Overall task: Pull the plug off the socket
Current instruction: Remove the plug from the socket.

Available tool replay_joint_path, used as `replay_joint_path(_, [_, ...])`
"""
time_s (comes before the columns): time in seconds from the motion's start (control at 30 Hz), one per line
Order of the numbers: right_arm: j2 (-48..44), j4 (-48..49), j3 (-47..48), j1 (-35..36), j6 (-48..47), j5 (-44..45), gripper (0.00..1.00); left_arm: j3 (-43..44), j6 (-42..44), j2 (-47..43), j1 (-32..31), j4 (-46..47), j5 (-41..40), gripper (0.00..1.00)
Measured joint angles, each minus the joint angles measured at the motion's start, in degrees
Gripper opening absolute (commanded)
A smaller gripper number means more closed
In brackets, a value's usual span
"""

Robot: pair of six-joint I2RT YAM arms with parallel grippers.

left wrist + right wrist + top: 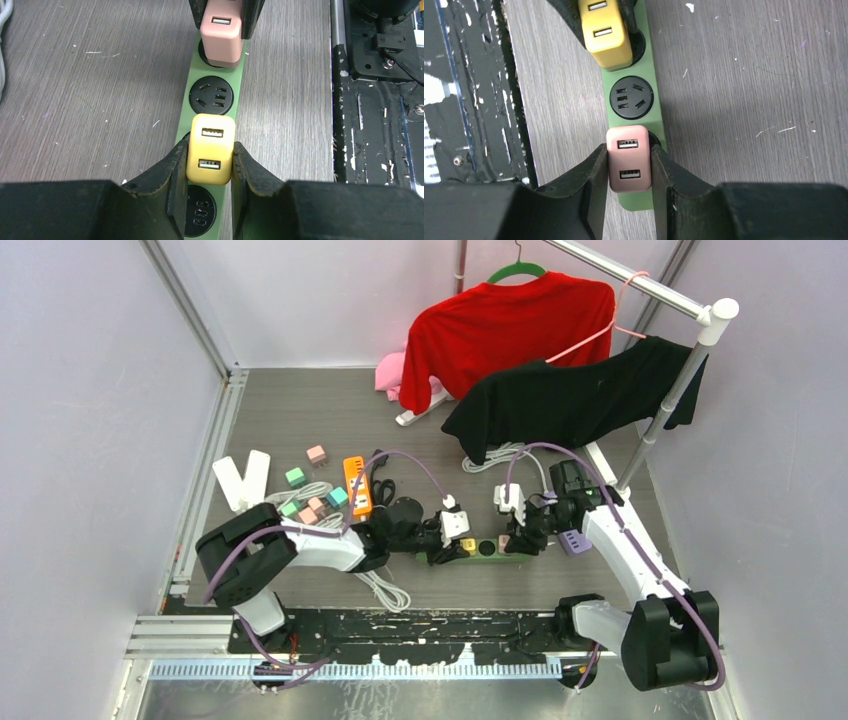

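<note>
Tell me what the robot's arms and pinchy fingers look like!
The left arm and right arm each have white tube sections between chunky black joints, with a purple cable looping along them. Both end in two thick black fingers, wedge-shaped with scuffed, pale-worn edges.

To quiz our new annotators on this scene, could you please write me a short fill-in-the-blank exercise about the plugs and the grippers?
1. The left gripper is shut on the ____ plug.
2. The pink plug is clamped by the ____ gripper.
3. Between the two plugs, the green power strip shows ____ free socket.

Missing words: yellow; right; one.
</note>
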Motion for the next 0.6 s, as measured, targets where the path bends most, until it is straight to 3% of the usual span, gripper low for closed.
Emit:
replay_joint_path(0.27, [3.8,-15.6,3.4,-1.1,-24.3,-2.9,0.01,0.9,-0.2,0.7,-0.9,0.0,2.0,0.0])
replay_joint_path(0.33, [4.4,-14.4,3.5,-0.5,-22.9,-2.3,0.01,1.3,-0.2,1.1,-0.9,-0.6,2.3,0.0])
replay_joint_path(0.5, [1.5,-3.6,0.8,1.4,-6.9,3.8,0.01,3.3,-0.3,2.9,-0.5,-2.2,1.8,0.0])
replay_joint_path(0.6, [0.4,-2.1,-0.3,1.6,-3.9,5.7,0.01,4.2,-0.3,3.7,-0.3,-2.9,1.9,0.0])
